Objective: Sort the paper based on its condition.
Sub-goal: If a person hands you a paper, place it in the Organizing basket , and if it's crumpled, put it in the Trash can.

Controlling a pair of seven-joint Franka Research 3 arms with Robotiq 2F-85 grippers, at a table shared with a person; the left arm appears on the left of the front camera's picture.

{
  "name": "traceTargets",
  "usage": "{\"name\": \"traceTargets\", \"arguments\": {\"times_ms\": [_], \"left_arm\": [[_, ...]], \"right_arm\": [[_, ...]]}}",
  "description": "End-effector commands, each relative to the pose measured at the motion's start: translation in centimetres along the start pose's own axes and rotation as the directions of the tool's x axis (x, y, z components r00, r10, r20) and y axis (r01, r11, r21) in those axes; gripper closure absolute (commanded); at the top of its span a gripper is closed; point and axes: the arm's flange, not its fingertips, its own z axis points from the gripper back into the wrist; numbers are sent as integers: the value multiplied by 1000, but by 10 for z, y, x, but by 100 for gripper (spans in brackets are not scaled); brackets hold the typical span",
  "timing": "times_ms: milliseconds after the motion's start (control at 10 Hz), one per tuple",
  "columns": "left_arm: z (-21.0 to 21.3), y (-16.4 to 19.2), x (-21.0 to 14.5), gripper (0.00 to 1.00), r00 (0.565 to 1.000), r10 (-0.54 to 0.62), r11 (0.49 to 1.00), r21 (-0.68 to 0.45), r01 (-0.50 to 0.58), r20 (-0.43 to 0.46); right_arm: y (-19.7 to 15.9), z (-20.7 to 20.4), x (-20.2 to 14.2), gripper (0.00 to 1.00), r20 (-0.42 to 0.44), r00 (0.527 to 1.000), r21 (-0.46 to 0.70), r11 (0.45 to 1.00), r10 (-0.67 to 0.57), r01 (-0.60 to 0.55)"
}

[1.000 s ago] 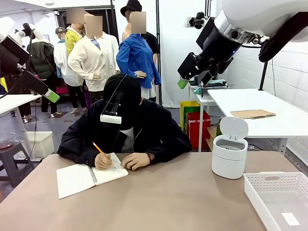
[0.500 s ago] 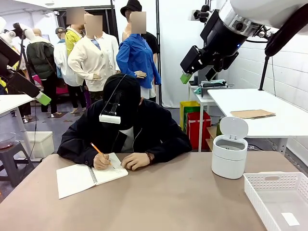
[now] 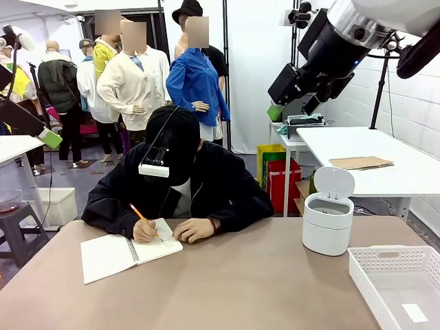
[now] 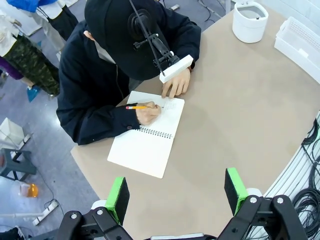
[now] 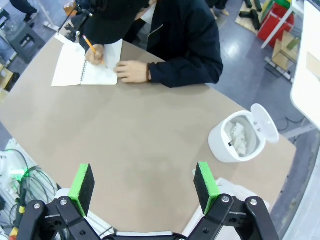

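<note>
Both arms hang high above the tan counter [image 3: 240,282]. The left end effector [image 4: 176,195] is released, its green pads set wide apart with bare air between them, above the counter's left side. The right end effector [image 5: 144,181] is likewise released and grasps nothing; in the front view it sits up above the counter's far right corner.

A person in a dark hooded jacket [image 3: 206,185] sits at the far edge, bent over a white spiral-bound notebook [image 3: 110,256] that lies open near the far left corner. One hand [image 3: 146,232] holds an orange pencil [image 3: 139,212] with its tip on the right-hand page. The other hand [image 3: 194,230] rests on the counter, just beside that page's edge.

A round white plastic bin [image 3: 328,220] stands near the far right corner, its hinged lid tipped up and open. The right wrist view looks down into it and shows what appears to be a white wrinkled wad of paper [image 5: 238,135] lying inside, though the shapes are too small to tell for certain.

A white perforated plastic tray [image 3: 395,258] sits at the near right corner, just apart from the bin. A small flat white slip [image 3: 414,313] lies on its floor.
</note>
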Motion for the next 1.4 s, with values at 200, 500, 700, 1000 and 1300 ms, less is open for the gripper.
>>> {"name": "traceTargets", "arguments": {"times_ms": [200, 500, 700, 1000, 1300], "left_arm": [[-7, -1, 2, 0, 1000, 11, 1000, 1, -11, 21], [-1, 0, 1, 0, 1000, 0, 1000, 2, 0, 4], [-1, 0, 1, 0, 1000, 0, 1000, 2, 0, 4], [-1, 0, 1, 0, 1000, 0, 1000, 2, 0, 4], [-1, 0, 1, 0, 1000, 0, 1000, 2, 0, 4]], "right_arm": [[-8, -7, -8, 0, -34, 999, 39, 999, 7, -6], [-3, -2, -3, 0, -19, 1000, 4, 1000, -1, 1], [-3, -2, -3, 0, -19, 1000, 4, 1000, -1, 1], [-3, -2, -3, 0, -19, 1000, 4, 1000, -1, 1], [-3, -2, -3, 0, -19, 1000, 4, 1000, -1, 1]]}}
